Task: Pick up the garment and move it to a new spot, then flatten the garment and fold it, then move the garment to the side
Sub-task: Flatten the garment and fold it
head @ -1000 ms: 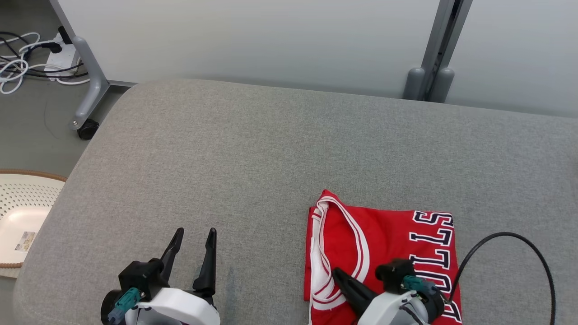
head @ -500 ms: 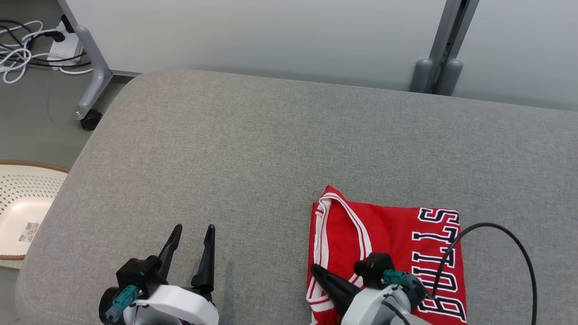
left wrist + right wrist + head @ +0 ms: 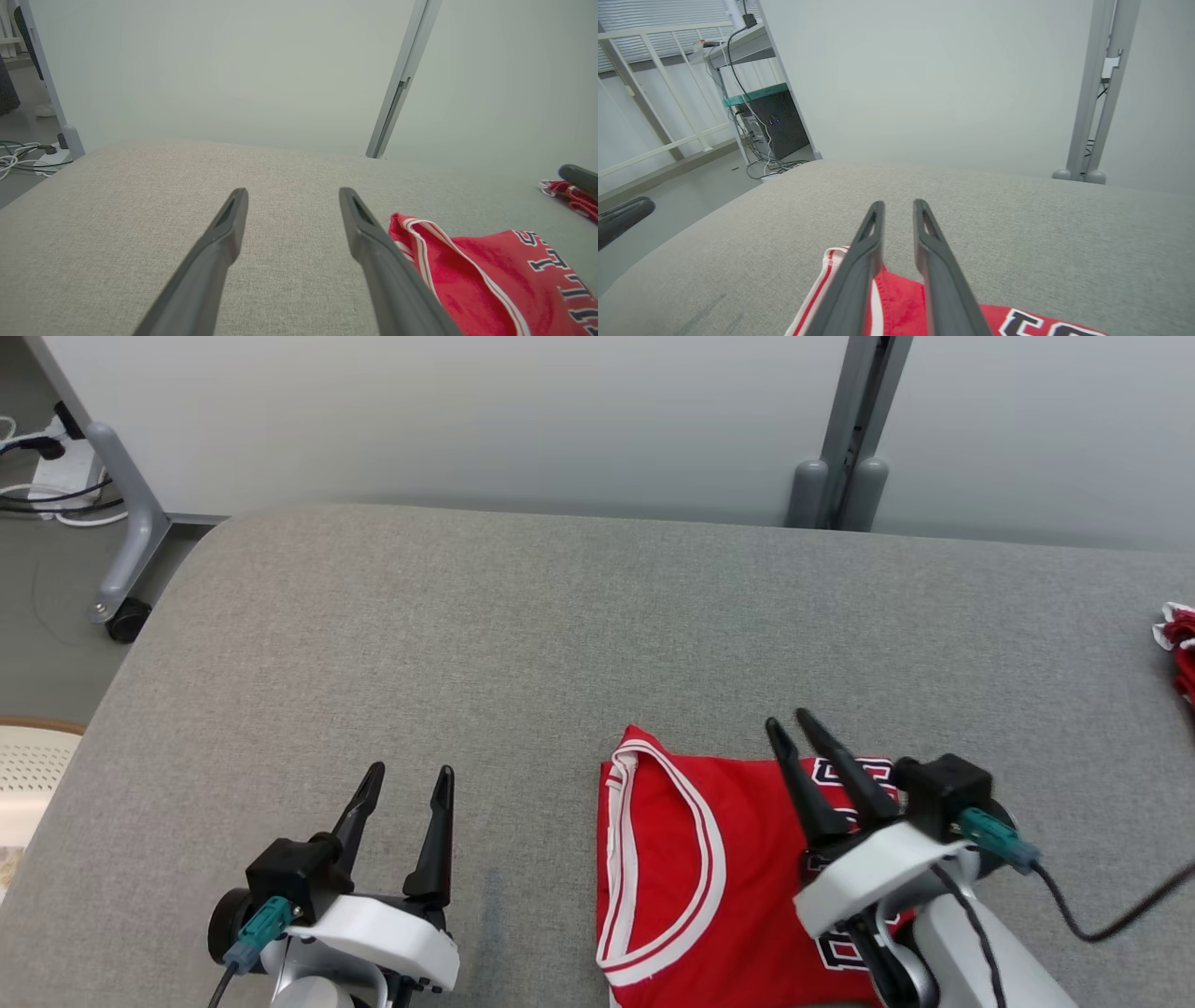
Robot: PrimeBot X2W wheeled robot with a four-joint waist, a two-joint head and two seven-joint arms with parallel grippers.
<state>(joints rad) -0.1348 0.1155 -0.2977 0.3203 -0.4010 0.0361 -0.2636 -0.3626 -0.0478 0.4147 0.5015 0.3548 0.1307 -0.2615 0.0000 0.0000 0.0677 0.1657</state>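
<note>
Fingers (image 3: 434, 840) of left gripper (image 3: 410, 773) spread wide, empty, over bare fabric; those of right gripper (image 3: 786, 719) show a narrow gap, nothing held. Grey padded table (image 3: 467, 635) spans the view. Red shirt (image 3: 672, 859), white-trimmed and folded, lies at the near edge, right of centre, its lettered half under right gripper, well apart from left gripper. Part of another bundled red-and-white garment at far right edge.

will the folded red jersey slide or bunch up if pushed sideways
Likely floppy: the red jersey is thin cloth in flat folded layers, so lifting one edge could unfold it. Pushed, it may bunch rather than slide, since the grey cushion looks coarsely woven.
</note>
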